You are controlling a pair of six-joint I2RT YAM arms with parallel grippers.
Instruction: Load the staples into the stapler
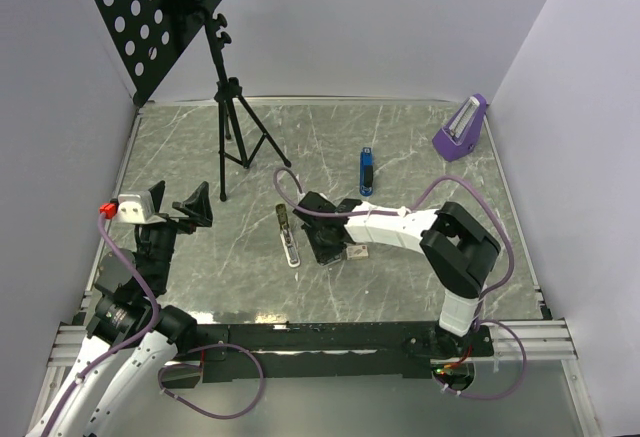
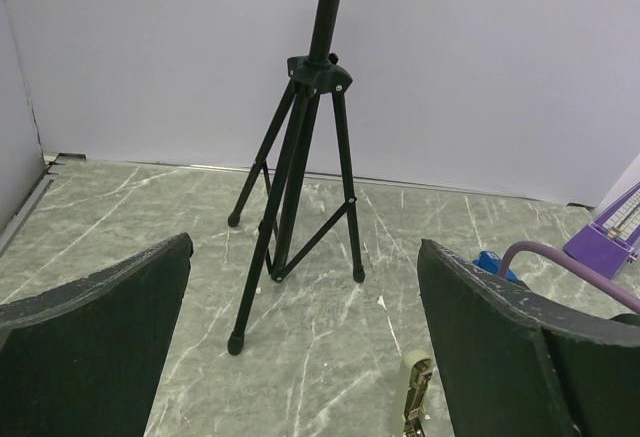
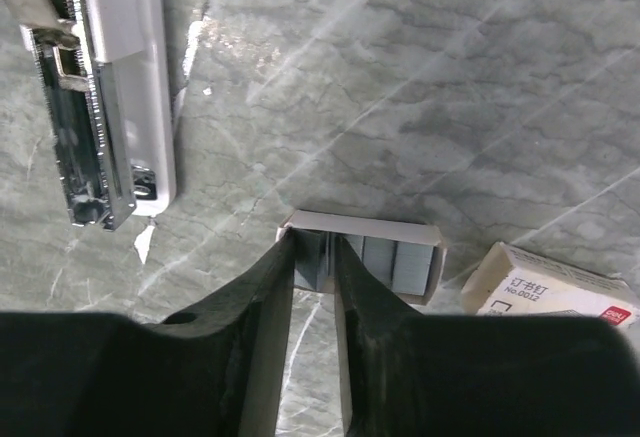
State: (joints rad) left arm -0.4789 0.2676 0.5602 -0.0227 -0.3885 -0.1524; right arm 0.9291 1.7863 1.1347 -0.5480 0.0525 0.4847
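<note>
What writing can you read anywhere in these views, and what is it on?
"订书钉" and "No.0012": on the pale cardboard box.
Red print at the box's right edge: cut off, unreadable.
stapler: no legible text.

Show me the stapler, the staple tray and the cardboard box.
stapler (image 3: 125,67): right wrist view, white body.
staple tray (image 3: 370,227): right wrist view, far rim.
cardboard box (image 3: 545,292): right wrist view, printed top.

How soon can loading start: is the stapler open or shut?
Open. In the right wrist view the stapler has its metal staple channel exposed, lying beside the pale body rather than covered by it.
</note>
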